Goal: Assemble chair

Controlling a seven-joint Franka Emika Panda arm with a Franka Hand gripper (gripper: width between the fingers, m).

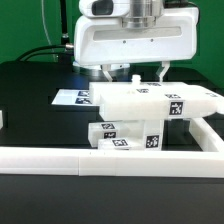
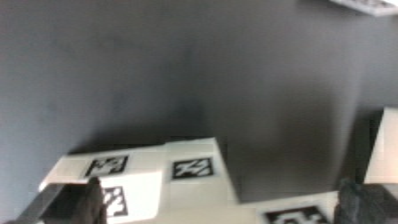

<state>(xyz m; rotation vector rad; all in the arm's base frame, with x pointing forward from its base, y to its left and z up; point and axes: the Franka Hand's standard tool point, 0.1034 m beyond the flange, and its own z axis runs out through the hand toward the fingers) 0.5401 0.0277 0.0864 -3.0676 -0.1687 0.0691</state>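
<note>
Wide-spread and released, the jaws (image 2: 217,205) hang over the dark table (image 2: 196,80), just behind the chair (image 1: 150,102), whose chunky white tagged parts lie stacked on the table. Whether a fingertip touches the chair is hard to tell. Beside the chair, toward the exterior view's left, lies the marker board (image 1: 72,97). In front of the chair runs the white border rail (image 1: 110,157).

A robotics lab bench: a white robot arm (image 1: 135,40) at top centre over a matte black table (image 1: 30,95), a white border rail (image 1: 60,157) along the bottom, square tags (image 1: 174,108) printed on the marker board (image 1: 68,97) and chair parts (image 1: 130,100), and a green backdrop (image 1: 25,25) at upper left.
</note>
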